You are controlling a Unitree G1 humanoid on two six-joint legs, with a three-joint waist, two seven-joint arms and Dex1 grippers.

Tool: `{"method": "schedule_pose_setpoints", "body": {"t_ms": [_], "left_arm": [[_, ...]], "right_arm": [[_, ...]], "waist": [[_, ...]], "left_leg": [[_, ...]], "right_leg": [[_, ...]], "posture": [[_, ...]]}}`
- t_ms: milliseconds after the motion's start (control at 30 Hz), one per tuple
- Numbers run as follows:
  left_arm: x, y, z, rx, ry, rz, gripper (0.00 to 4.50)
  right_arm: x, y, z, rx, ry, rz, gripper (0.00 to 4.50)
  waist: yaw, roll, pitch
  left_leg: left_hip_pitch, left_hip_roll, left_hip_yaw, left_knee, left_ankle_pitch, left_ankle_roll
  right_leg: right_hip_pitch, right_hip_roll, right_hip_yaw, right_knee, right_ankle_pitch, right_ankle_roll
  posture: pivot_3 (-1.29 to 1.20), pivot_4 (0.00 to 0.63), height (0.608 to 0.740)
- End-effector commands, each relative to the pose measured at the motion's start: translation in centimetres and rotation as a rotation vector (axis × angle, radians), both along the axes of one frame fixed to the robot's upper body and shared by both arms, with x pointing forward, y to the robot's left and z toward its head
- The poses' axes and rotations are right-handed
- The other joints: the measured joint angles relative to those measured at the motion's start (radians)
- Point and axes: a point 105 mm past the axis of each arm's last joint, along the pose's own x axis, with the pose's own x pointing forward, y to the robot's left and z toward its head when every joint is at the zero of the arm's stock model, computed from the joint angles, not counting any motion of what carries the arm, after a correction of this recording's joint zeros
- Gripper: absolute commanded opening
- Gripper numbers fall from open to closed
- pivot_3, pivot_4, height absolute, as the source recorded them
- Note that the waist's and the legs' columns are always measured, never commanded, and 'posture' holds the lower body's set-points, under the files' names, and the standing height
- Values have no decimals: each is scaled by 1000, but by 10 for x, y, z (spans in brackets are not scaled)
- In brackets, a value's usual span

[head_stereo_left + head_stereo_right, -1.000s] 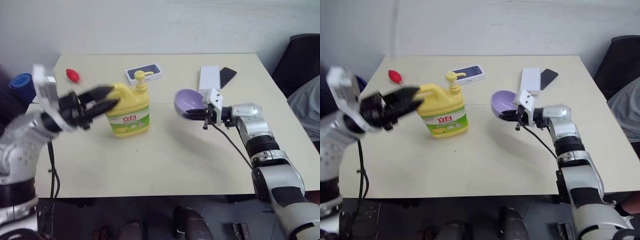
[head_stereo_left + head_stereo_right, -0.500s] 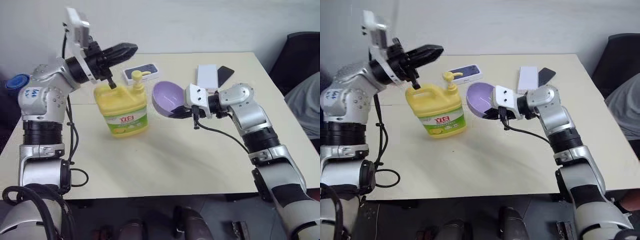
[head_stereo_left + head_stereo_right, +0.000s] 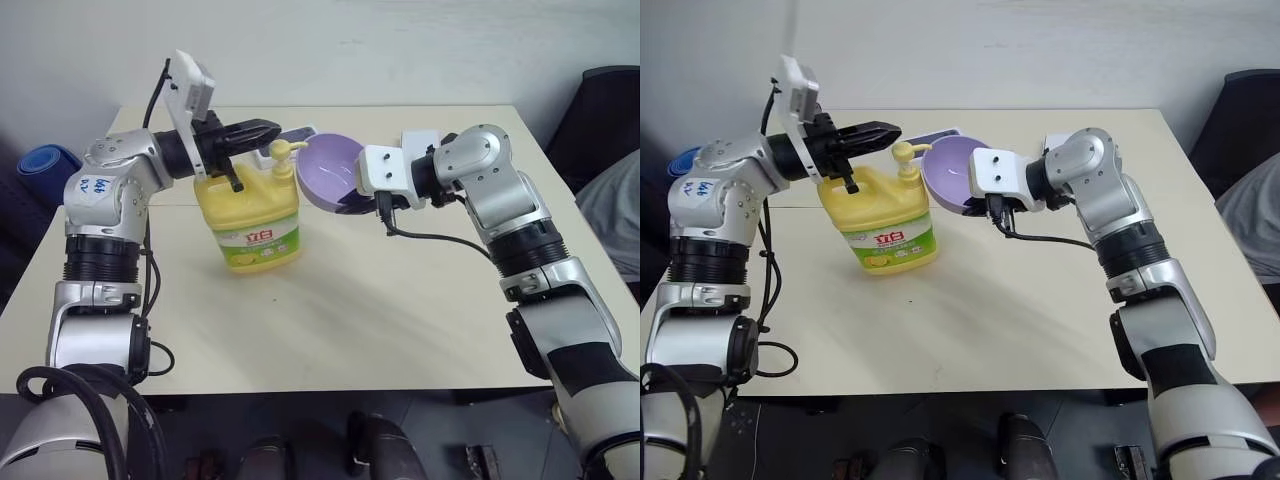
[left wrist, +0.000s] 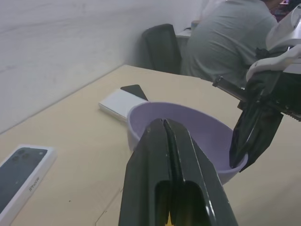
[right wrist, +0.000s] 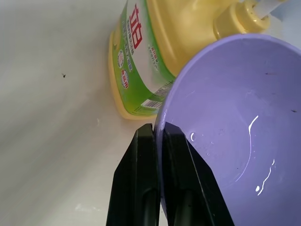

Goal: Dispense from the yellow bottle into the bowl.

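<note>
Looking down over my arms, I see a pale beige table (image 3: 400, 330) set against a plain light wall, with a dark chair (image 3: 600, 110) off its far right corner. My left wrist view catches a person in a grey shirt (image 4: 230, 37) seated beyond that corner. A white box (image 4: 120, 102) and a dark phone (image 4: 134, 89) lie near the table's far edge, and a phone box (image 4: 21, 174) lies behind the yellow bottle (image 3: 252, 220).

That bottle stands upright on the table, left of centre, its label facing me and its pump spout (image 3: 288, 147) pointing right.

My left arm reaches in from the left, elbow bent, and my left gripper (image 3: 270, 131) lies roughly level just above the bottle's handle, its fingers pressed together on nothing, tips close to the pump top.

My right arm bends in from the right, its wrist turned toward the left. My right gripper (image 5: 157, 141) pinches the rim of the bowl (image 3: 335, 180), holding it tilted in the air just beside the spout, its hollow facing the bottle.
</note>
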Motion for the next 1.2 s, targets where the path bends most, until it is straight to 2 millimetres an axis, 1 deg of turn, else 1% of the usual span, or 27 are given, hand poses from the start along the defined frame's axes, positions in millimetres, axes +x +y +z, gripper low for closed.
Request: {"method": "schedule_pose_setpoints", "body": {"t_ms": [33,233,300,467,700,833,933,1000,1067,1200], "left_arm": [[-4,-4,11,19,-53,-14,22],[5,-5,1,46,-20,26,22],[7,-6,2,27,-17,33,22],[8,-9,12,-34,-19,19,22],[10,-10,13,-32,-20,23,22],[11,-10,4,-11,9,31,22],[14,-7,-3,13,26,62,22],[16,-5,-6,0,50,81,22],[18,-3,-14,1,87,95,22],[17,-5,-35,27,170,88,22]], "right_arm": [[-6,8,18,-4,-31,48,0],[-5,12,24,-23,-33,60,0],[-4,14,26,-28,-36,65,0],[-1,20,32,-34,-32,75,0],[4,22,32,-21,-5,83,0],[6,24,32,-13,-8,84,0],[7,24,32,-12,-10,82,0],[7,24,33,-11,-12,86,0],[7,26,34,-8,-13,91,0],[7,27,37,3,-20,91,0]], "waist": [[-1,0,0],[-3,0,0],[-3,0,0],[-3,0,0],[-10,0,0],[-10,0,0],[-11,0,0],[-11,0,0],[-11,0,0],[-14,0,0]], "left_leg": [[0,0,0,0,0,0],[0,0,0,0,0,0],[1,0,0,0,0,0],[0,0,0,1,0,0],[1,1,0,0,0,0],[1,1,0,0,0,0],[1,1,0,0,0,0],[1,1,0,0,0,0],[1,1,0,0,0,0],[2,1,0,0,0,0]], "right_leg": [[0,0,0,0,0,0],[0,0,0,0,0,0],[0,0,0,1,0,0],[0,0,0,1,0,0],[0,0,0,1,0,0],[0,0,0,1,0,0],[0,0,1,1,0,0],[0,0,1,1,0,0],[0,0,1,1,0,0],[0,0,2,2,0,0]], "posture": [[0,150,740],[0,150,740],[0,150,740],[0,150,740],[0,150,740],[0,150,740],[0,150,740],[0,150,740],[0,150,740],[0,150,740]]}}
